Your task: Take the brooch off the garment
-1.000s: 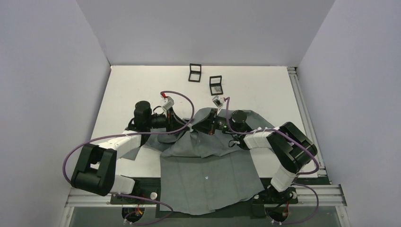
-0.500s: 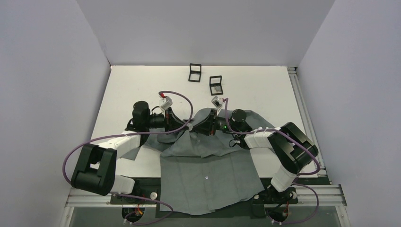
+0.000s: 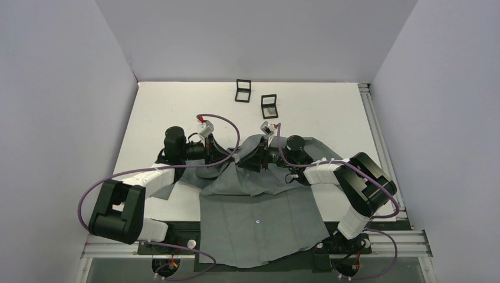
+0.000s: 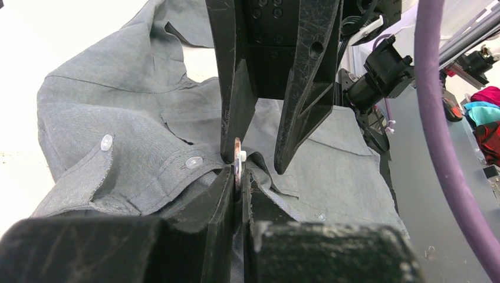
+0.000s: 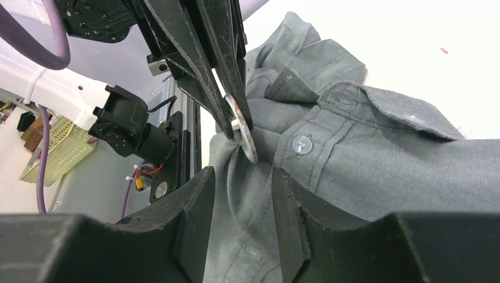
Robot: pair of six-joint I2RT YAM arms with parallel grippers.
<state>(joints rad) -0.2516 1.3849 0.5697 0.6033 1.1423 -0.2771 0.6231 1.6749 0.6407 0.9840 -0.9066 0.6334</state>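
Left wrist view: my left jaws pinch the brooch (image 4: 237, 160) on the garment (image 4: 118, 124), right jaws parted, facing them head-on.

Left wrist view, centre: the brooch (image 4: 237, 156) shows edge-on only, so its face is unreadable. Its lower part is buried between the fingers of the left hand (image 4: 237, 175). Those fingers hide the grey shirt (image 4: 130, 130) at lower frame. Top view: the brooch is too small to discern.
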